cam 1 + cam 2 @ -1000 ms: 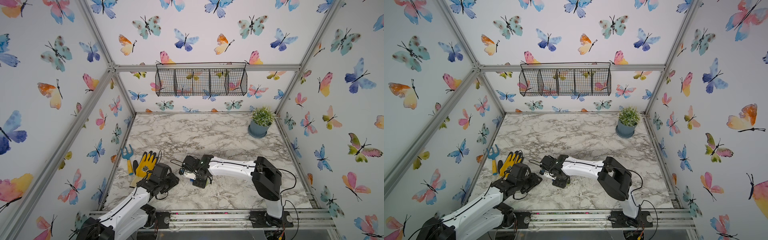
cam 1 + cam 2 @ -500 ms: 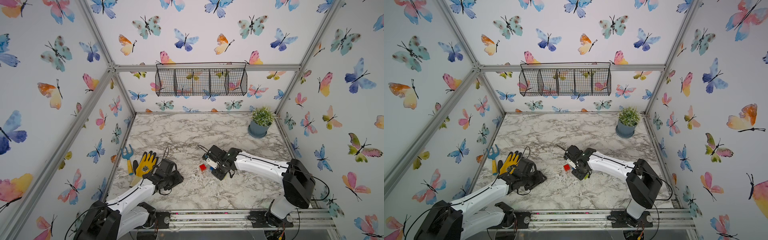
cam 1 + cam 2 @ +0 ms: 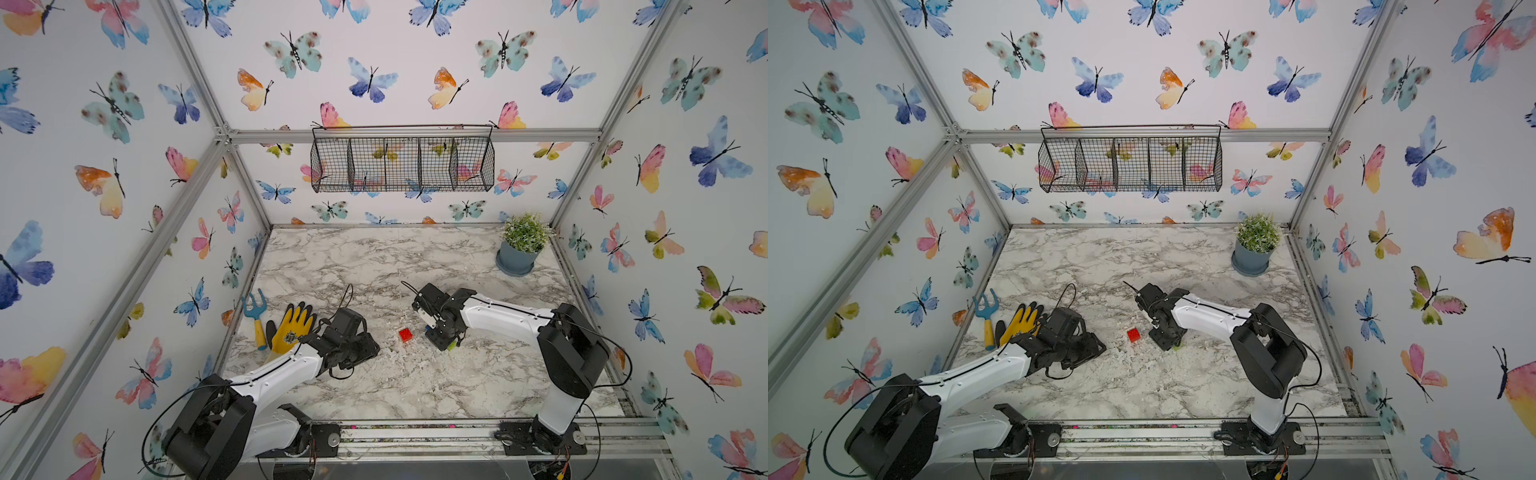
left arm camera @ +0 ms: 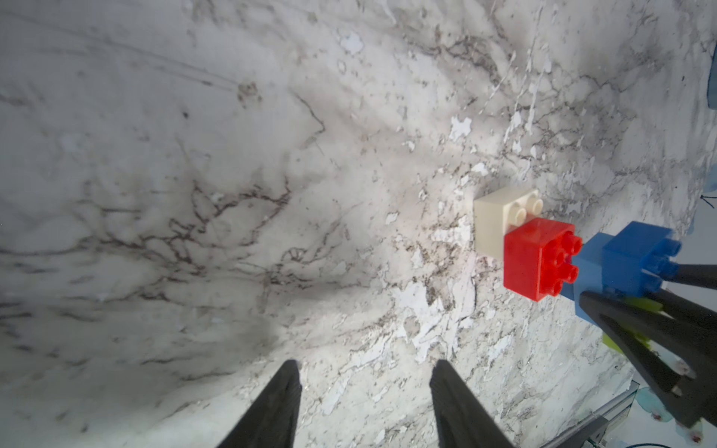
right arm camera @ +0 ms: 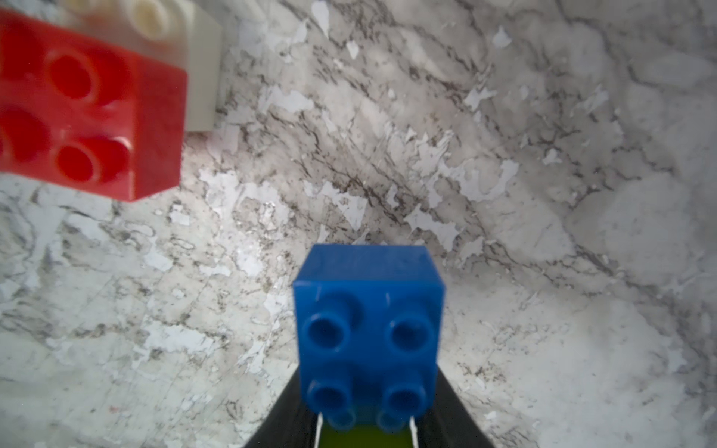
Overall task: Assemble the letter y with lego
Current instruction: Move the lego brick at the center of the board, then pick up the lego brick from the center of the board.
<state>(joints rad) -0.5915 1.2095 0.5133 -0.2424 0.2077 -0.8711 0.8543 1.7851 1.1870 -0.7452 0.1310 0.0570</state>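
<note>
Right wrist: my right tool (image 5: 366, 403) has swung away from the left tool (image 4: 364, 368) and straddles a blue brick (image 5: 366, 310) stacked over a green brick (image 5: 364, 436). Whether it's gripping or has let go, I cannot tell. The red brick (image 4: 537, 258) on the cream brick (image 4: 492, 221) sits just beside them on the worktop (image 4: 232, 155), so 2 pieces remain unjoined. The left tool is released and empty. No writing is readable.

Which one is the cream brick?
Look at the marble table, in the stretch between the two robot arms. The red brick sits there, and the cream brick is under it, half covered: the only pale one, two studs showing.
</note>
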